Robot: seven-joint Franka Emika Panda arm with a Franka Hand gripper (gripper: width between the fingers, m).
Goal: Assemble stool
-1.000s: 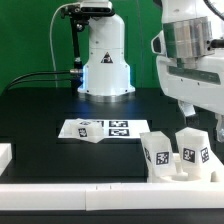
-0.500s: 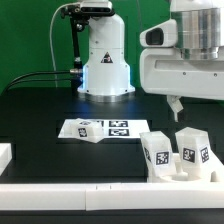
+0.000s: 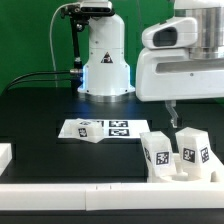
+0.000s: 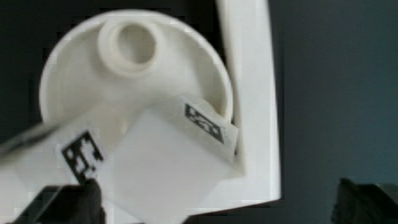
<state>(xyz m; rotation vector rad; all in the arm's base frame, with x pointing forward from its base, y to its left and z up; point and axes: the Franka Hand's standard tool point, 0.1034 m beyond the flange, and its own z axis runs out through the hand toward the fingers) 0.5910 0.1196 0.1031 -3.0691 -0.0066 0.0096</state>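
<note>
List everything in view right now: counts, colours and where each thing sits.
seat: one, white round disc, lying against a border rail
legs: two, white with black-and-white tags, upright at the exterior view's right, by the seat
small tagged block: one, white, at the marker board's end toward the exterior view's left; maybe another leg, cannot tell
marker board: one, white with black tags, flat mid-table
border rails: white, along the front edge
table: one, black
robot base: one, white, back centre
pincer: one, dark fingertips, open, above the legs and seat
</note>
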